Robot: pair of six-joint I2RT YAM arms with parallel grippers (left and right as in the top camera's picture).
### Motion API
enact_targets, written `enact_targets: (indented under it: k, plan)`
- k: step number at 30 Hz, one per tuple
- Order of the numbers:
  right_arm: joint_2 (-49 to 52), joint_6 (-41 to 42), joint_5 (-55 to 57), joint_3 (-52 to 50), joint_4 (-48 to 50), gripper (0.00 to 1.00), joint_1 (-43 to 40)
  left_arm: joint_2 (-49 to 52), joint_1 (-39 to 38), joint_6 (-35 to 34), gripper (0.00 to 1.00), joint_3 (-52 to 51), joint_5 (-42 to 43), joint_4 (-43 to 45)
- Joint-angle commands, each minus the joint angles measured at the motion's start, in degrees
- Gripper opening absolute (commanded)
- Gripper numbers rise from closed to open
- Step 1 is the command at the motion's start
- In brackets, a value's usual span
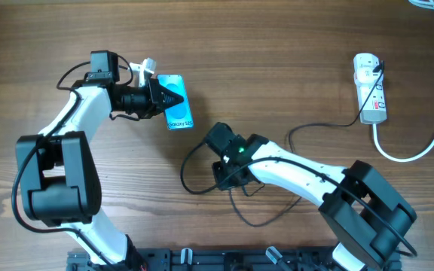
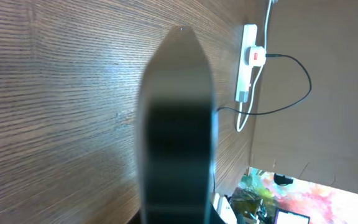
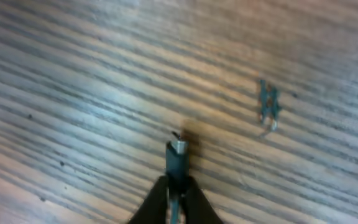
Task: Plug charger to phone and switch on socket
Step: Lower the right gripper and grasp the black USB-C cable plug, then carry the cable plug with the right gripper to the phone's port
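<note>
The phone, teal screen with a white text band, is held screen up at the table's left by my left gripper, which is shut on it. In the left wrist view the phone is a blurred dark slab filling the middle. The charger's black cable runs from the socket and loops to my right gripper. In the right wrist view that gripper is shut on the charger plug, its metal tip just above the wood. The socket also shows in the left wrist view.
A thick white cord leaves the socket and curves up the right edge of the table. Slack black cable loops on the wood below the right arm. A small dark mark lies on the wood ahead of the plug.
</note>
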Motion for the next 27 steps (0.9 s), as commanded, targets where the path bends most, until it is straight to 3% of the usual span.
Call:
enact_targets:
  k: [1, 3, 5, 7, 10, 16, 19, 23, 25, 27]
  plan:
    - [0.0, -1.1, -1.3, -1.1, -0.6, 0.22, 0.8, 0.3, 0.4, 2.0, 0.04, -0.1, 3.2, -0.4]
    - [0.9, -1.1, 0.6, -1.1, -0.7, 0.27, 1.1, 0.3, 0.4, 2.0, 0.04, -0.1, 3.2, -0.5]
    - [2.9, -1.1, 0.1, -1.2, -0.8, 0.12, 1.1, 0.3, 0.4, 2.6, 0.04, -0.1, 3.2, -0.7]
    - [3.5, -1.2, -0.8, -1.2, -0.9, 0.06, 1.3, 0.3, 0.4, 2.8, 0.04, -0.1, 3.2, -0.7]
    - [2.7, -1.1, -2.8, -1.1, -1.5, 0.04, 1.2, 0.3, 0.5, 2.8, 0.04, -0.1, 3.3, -0.7]
    - [-11.8, -11.6, -26.1, -1.1, 5.7, 0.04, -6.4, 0.3, 1.4, 2.8, 0.04, -0.1, 8.8, 0.5]
    - [-11.8, -13.7, -40.8, -4.6, 18.6, 0.04, -9.3, 0.3, 2.5, 3.3, 0.04, -0.1, 12.9, 0.9]
    - [-9.0, 0.9, -45.9, -16.8, 55.0, 0.04, -9.3, 0.3, 2.6, 3.9, 0.04, -0.5, 16.2, 0.9]
    - [-7.7, 4.8, -44.9, -18.1, 61.3, 0.04, -9.3, 0.3, 2.6, 7.6, 0.04, -0.5, 21.9, 0.4]
    - [-6.2, 7.2, -43.5, -18.1, 65.7, 0.04, -9.4, 0.3, 2.6, 8.7, 0.04, -0.5, 22.3, -0.8]
